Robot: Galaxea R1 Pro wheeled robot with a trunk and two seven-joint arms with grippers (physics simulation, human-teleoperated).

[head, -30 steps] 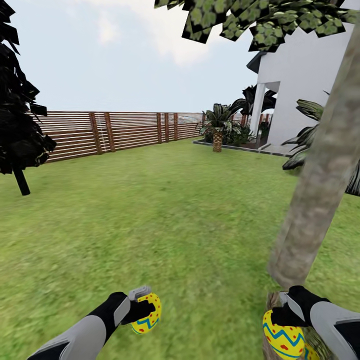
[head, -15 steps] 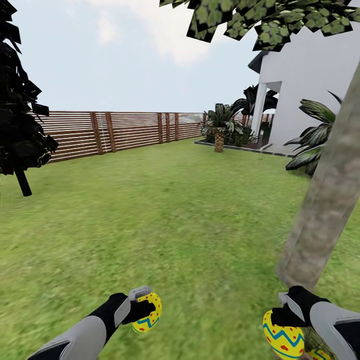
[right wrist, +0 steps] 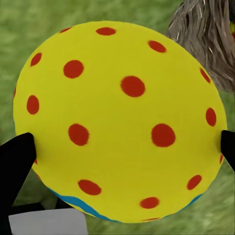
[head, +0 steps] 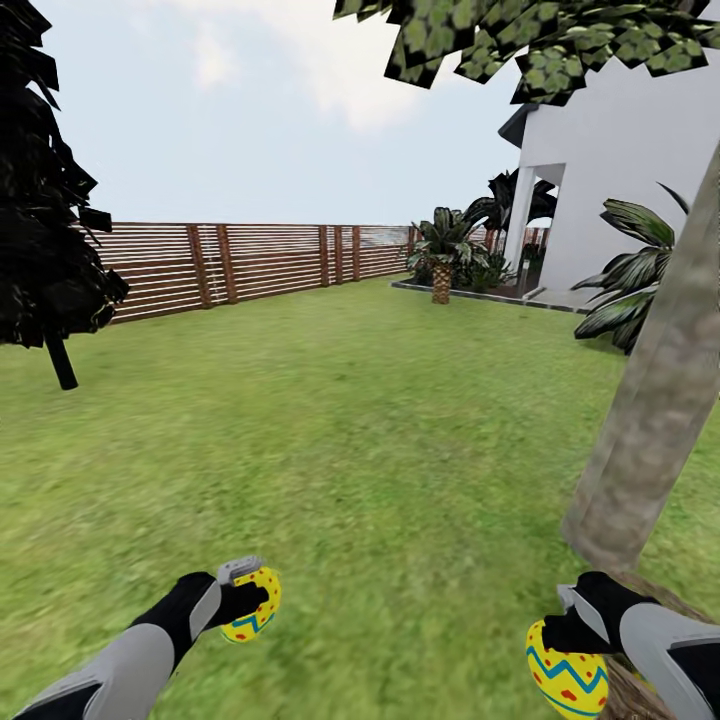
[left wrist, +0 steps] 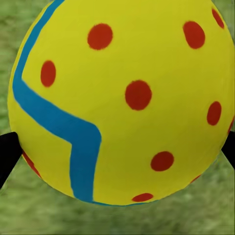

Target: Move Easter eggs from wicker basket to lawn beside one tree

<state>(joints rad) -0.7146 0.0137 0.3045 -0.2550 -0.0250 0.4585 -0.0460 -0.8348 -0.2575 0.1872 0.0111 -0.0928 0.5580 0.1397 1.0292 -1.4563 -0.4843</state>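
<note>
Carrying one yellow red-dotted egg [head: 252,605] pinched in my left gripper [head: 250,603], another [head: 566,670] clamped in my right gripper [head: 572,640], above the green lawn [head: 380,430]; the grey-brown mottled tree trunk [head: 650,420] stands just beside the right one. I judge lowering each egg onto grass at the trunk's foot before releasing best; dropped eggs may roll.

The right claw [right wrist: 122,147] grips a dotted Easter egg [right wrist: 120,120] — wicker basket [right wrist: 205,39] beyond, on lawn [right wrist: 58,24].

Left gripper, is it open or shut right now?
Shut on an Easter egg: the left gripper has black fingers pressed against both sides of it, above the lawn.
</note>
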